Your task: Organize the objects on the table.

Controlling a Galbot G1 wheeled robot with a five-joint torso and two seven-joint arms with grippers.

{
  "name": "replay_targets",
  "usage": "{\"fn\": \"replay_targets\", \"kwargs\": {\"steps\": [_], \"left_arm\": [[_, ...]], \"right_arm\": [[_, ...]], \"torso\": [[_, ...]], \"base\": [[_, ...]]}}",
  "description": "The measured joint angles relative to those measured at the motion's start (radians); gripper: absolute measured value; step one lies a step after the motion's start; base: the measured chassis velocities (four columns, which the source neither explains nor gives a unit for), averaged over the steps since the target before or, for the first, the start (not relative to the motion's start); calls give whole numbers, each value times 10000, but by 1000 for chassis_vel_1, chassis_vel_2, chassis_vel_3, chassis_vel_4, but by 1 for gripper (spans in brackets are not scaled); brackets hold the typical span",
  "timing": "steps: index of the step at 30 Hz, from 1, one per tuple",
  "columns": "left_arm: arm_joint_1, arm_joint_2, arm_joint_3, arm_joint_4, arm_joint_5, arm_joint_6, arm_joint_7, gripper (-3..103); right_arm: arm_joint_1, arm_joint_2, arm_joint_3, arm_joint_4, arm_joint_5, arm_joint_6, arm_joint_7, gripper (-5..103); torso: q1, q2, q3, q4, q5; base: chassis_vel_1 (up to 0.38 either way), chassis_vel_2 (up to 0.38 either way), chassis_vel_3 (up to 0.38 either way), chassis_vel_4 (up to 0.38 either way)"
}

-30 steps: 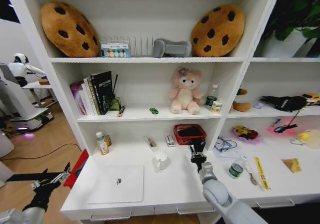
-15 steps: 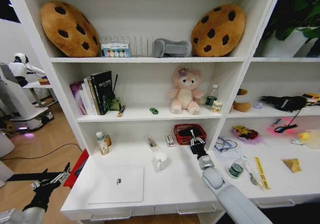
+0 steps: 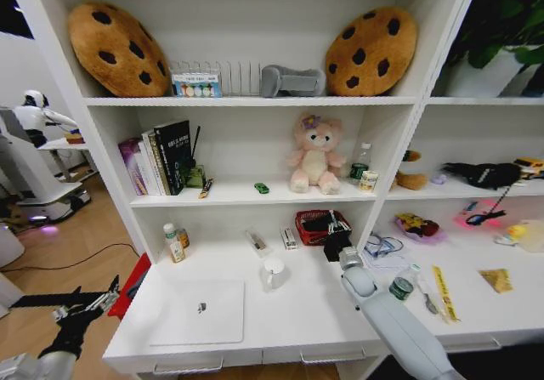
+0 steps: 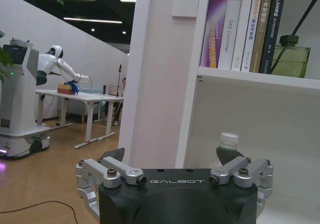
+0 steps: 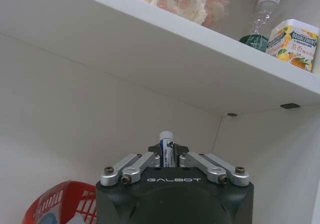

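Note:
My right gripper (image 3: 335, 229) reaches over the back of the white table (image 3: 293, 312), at the rim of a red basket (image 3: 320, 226). In the right wrist view the gripper (image 5: 167, 151) is shut on a blue and white pen (image 5: 166, 145) that stands up between its fingers, and the red basket (image 5: 52, 204) lies just below. The silver laptop (image 3: 200, 312) lies shut at the front left of the table, with the white mug (image 3: 273, 272) behind it. A yellow ruler (image 3: 443, 292) lies far right. A tiny green toy (image 3: 262, 188) sits on the shelf above. My left gripper (image 3: 85, 305) hangs open beyond the table's left end.
A shelf board (image 5: 150, 48) runs close above the right gripper. A small bottle (image 3: 174, 242) stands at the table's back left, and a green-labelled bottle (image 3: 401, 285) stands right of my right arm. Books (image 3: 161, 159) and a pink plush bear (image 3: 313, 155) fill the shelf above.
My right gripper has moved away from me with the pen, from above the table near the mug to the red basket. The left arm has not moved.

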Motion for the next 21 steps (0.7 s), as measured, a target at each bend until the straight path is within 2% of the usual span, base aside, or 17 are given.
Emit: {"fn": "replay_targets", "kwargs": {"steps": [8, 9, 12, 17, 18, 19, 20, 21], "left_arm": [[0, 1, 0, 0, 0, -1, 0, 100], [-1, 0, 0, 0, 0, 0, 0, 100], [-1, 1, 0, 0, 0, 0, 0, 100], [-1, 1, 0, 0, 1, 0, 0, 100], [0, 0, 0, 0, 0, 0, 0, 100], [0, 0, 0, 0, 0, 0, 0, 100], [0, 0, 0, 0, 0, 0, 0, 100], [-1, 0, 0, 0, 0, 0, 0, 100]], "right_arm": [[73, 75, -48, -389, 18, 154, -128, 12], [6, 83, -51, -390, 21, 155, -139, 9], [-135, 84, -58, -348, 25, 155, -142, 20], [-250, 75, -58, -260, 43, 142, -123, 30], [-283, 69, -58, -229, 59, 128, -112, 41], [-359, 39, -54, -132, 107, 89, -77, 47], [-359, 39, -54, -132, 107, 89, -77, 47], [-395, 16, -52, -80, 123, 73, -67, 52]], "torso": [[0, 0, 0, -1, -1], [0, 0, 0, -1, 0], [-2, 0, 0, -1, 0], [-2, 0, 0, -2, 0], [-2, 0, 0, -2, 0], [-2, 1, -1, -1, 0], [-2, 1, -1, -1, 0], [-3, 1, 0, -1, 0]], "base": [[0, 0, 0, 0], [0, 0, 0, 0], [0, 0, 0, 0], [0, 0, 0, 0], [0, 0, 0, 0], [0, 0, 0, 0], [0, 0, 0, 0], [0, 0, 0, 0]]}}
